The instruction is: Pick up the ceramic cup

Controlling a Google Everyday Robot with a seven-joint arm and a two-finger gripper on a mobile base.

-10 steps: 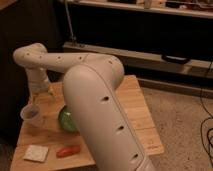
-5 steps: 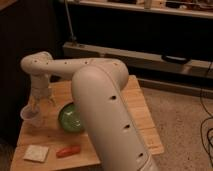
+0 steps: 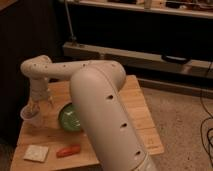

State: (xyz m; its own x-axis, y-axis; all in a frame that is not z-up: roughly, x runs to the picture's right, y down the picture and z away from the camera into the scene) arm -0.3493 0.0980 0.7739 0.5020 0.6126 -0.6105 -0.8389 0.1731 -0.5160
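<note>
The ceramic cup (image 3: 29, 116) is small, whitish and tapered, and stands upright near the left edge of the wooden table (image 3: 135, 107). My gripper (image 3: 35, 106) hangs from the white arm (image 3: 95, 95) directly over the cup's rim, at or just inside it. The arm's large white segment crosses the middle of the view and hides part of the table.
A green round bowl (image 3: 70, 118) sits just right of the cup, partly behind the arm. A flat whitish square (image 3: 36, 152) and a small orange-red item (image 3: 67, 150) lie near the front edge. A dark wall is to the left and a low shelf (image 3: 150, 55) stands behind.
The gripper has come down toward the cup's rim. The arm's big segment has shifted right, uncovering more of the green bowl. The cup has not moved.
</note>
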